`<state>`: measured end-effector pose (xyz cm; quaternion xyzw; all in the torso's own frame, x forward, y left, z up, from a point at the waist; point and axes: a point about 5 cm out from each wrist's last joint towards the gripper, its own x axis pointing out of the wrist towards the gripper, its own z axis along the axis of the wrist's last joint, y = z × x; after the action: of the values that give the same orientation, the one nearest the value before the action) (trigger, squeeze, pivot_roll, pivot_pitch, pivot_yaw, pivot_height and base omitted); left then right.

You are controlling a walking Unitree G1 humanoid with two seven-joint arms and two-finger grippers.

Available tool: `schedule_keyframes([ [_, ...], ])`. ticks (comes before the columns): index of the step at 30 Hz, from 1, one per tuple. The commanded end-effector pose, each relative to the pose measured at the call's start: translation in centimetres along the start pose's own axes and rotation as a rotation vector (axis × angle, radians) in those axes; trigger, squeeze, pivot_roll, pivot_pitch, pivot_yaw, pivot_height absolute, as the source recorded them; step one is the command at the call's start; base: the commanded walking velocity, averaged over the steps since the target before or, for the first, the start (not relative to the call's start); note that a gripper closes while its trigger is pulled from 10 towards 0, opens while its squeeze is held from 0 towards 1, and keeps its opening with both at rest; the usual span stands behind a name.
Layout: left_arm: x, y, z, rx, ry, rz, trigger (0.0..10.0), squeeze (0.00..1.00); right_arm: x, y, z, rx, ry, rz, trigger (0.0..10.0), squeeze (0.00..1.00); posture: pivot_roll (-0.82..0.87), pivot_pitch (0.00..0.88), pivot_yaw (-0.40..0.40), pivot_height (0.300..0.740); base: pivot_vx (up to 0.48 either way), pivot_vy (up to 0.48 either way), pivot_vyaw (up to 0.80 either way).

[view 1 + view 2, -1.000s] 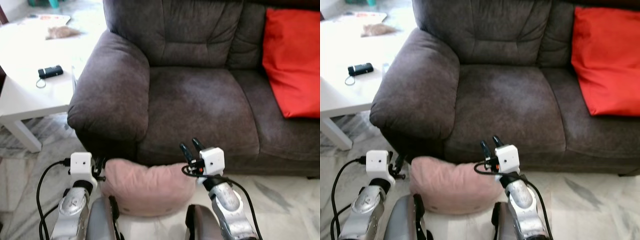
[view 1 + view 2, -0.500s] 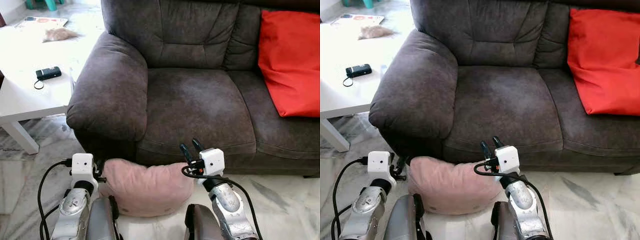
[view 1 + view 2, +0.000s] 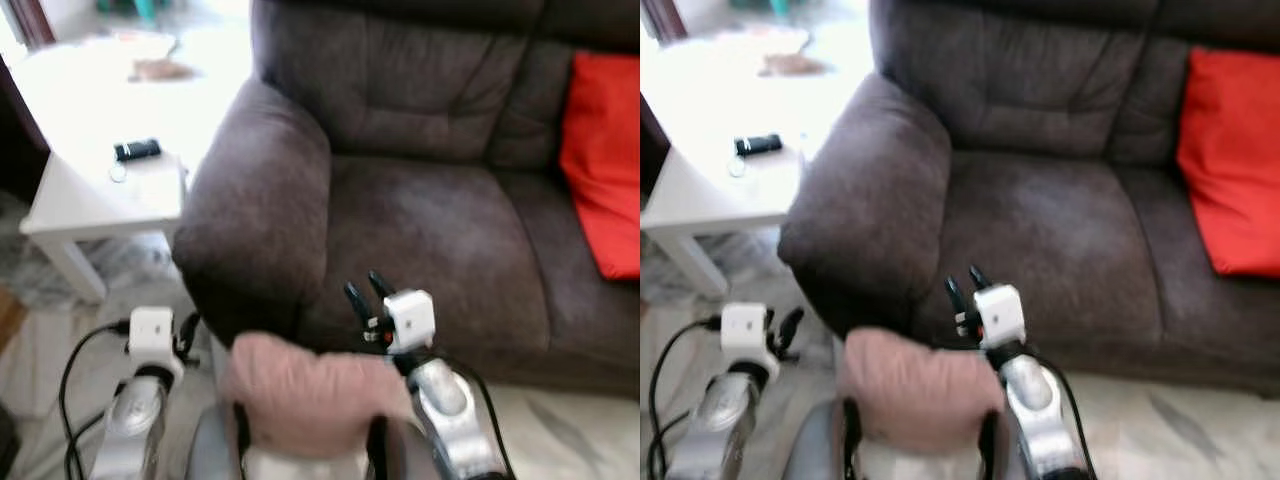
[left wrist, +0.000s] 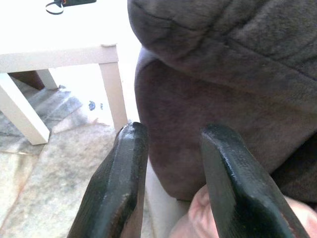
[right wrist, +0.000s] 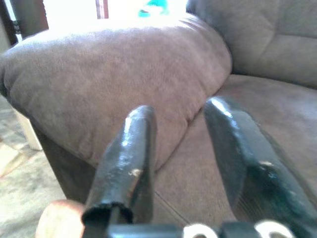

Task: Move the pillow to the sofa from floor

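Left eye view, soft pink pillow [image 3: 310,395] between both parted, empty claws, plush brown sofa [image 3: 430,215] behind.

One pink pillow [image 3: 312,392], one red cushion [image 3: 604,165], one sofa [image 3: 430,200], one white table [image 3: 90,185], two hands.

Pink pillow [image 3: 312,388]: soft, plump, creased on top, slightly blurred. Lies low against the front of the sofa [image 3: 430,220], below its left armrest and seat edge. Sofa: dark grey-brown plush, broad rounded armrest, seat cushion bare at the near end.
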<state>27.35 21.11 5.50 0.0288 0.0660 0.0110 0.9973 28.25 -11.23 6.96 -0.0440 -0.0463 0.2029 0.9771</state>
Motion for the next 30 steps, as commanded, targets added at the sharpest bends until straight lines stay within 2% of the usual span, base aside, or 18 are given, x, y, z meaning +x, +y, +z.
schedule_keyframes([
  [1,-0.1,-0.5,-0.4,0.002,0.021,-0.026,10.0,0.00,-0.5,-0.6,-0.5,0.006,0.025,-0.025,10.0,0.00,0.02,0.102,-0.088,0.551,0.255,0.000,0.00],
  [5,-0.6,-0.6,-0.6,-0.006,0.040,-0.090,10.0,0.00,-0.5,-0.5,-0.5,0.007,0.026,-0.022,10.0,0.00,0.02,0.105,-0.088,0.551,0.000,0.000,0.00],
  [8,-1.4,-0.7,-1.8,0.007,0.131,-0.181,10.0,0.00,-0.6,-0.5,-0.5,0.009,0.027,-0.023,10.0,0.00,0.02,0.109,-0.088,0.551,0.000,0.000,0.00],
  [9,-2.3,-0.6,-3.1,0.044,0.206,-0.230,10.0,0.00,-0.6,-0.5,-0.6,0.009,0.029,-0.020,10.0,0.00,0.02,0.110,-0.089,0.551,0.000,0.000,0.00],
  [10,-2.5,-0.5,-3.4,0.052,0.226,-0.242,10.0,0.00,-0.6,-0.5,-0.6,0.008,0.030,-0.019,10.0,0.00,0.02,0.110,-0.089,0.551,0.000,0.000,0.00],
  [12,-2.9,0.6,-4.8,0.048,0.306,-0.181,10.0,0.00,-0.6,-0.5,-0.5,0.010,0.029,-0.018,10.0,0.00,0.03,0.116,-0.093,0.551,0.000,0.000,0.00],
  [13,-2.9,0.8,-5.0,0.036,0.313,-0.169,10.0,0.27,-0.6,-0.5,-0.5,0.010,0.029,-0.016,10.0,0.00,0.03,0.119,-0.095,0.551,0.000,0.000,0.00],
  [14,-2.9,0.8,-5.0,0.036,0.313,-0.169,10.0,0.27,-0.6,-0.5,-0.5,0.010,0.029,-0.016,10.0,0.00,0.03,0.119,-0.095,0.551,0.000,0.000,0.00],
  [15,-2.5,1.0,-4.9,-0.011,0.308,-0.146,10.0,1.00,-0.6,-0.4,-0.5,0.010,0.030,-0.012,10.0,0.00,0.03,0.124,-0.098,0.551,0.000,0.000,0.00],
  [16,-2.2,1.0,-4.7,-0.057,0.306,-0.143,10.0,1.00,-0.6,-0.4,-0.5,0.009,0.030,-0.007,10.0,0.00,0.03,0.130,-0.102,0.551,0.000,0.000,0.00],
  [17,-2.1,1.0,-4.7,-0.065,0.305,-0.144,10.0,1.00,-0.7,-0.4,-0.5,0.008,0.030,-0.006,10.0,0.00,0.03,0.130,-0.102,0.551,0.000,0.000,0.00],
  [20,-1.2,0.8,-4.4,-0.042,0.311,-0.169,10.0,1.00,-0.7,-0.4,-0.4,0.004,0.030,0.003,10.0,0.00,0.02,0.153,-0.112,0.551,0.000,0.000,0.00],
  [22,0.3,0.9,-4.1,-0.044,0.321,-0.169,10.0,1.00,-0.7,-0.5,0.0,0.010,0.021,0.000,10.0,0.00,0.00,0.174,-0.116,0.551,0.000,0.000,0.00],
  [26,1.1,1.0,-3.9,-0.054,0.342,-0.172,10.0,1.00,-0.6,-0.8,0.3,0.017,0.009,-0.015,10.0,0.00,0.00,0.173,-0.109,0.551,0.000,0.000,0.00],
  [30,2.1,1.2,-3.7,-0.027,0.377,-0.178,10.0,1.00,-0.2,-1.7,0.7,0.031,-0.009,-0.063,10.0,0.00,-0.01,0.180,-0.078,0.551,0.000,0.000,0.00],
])
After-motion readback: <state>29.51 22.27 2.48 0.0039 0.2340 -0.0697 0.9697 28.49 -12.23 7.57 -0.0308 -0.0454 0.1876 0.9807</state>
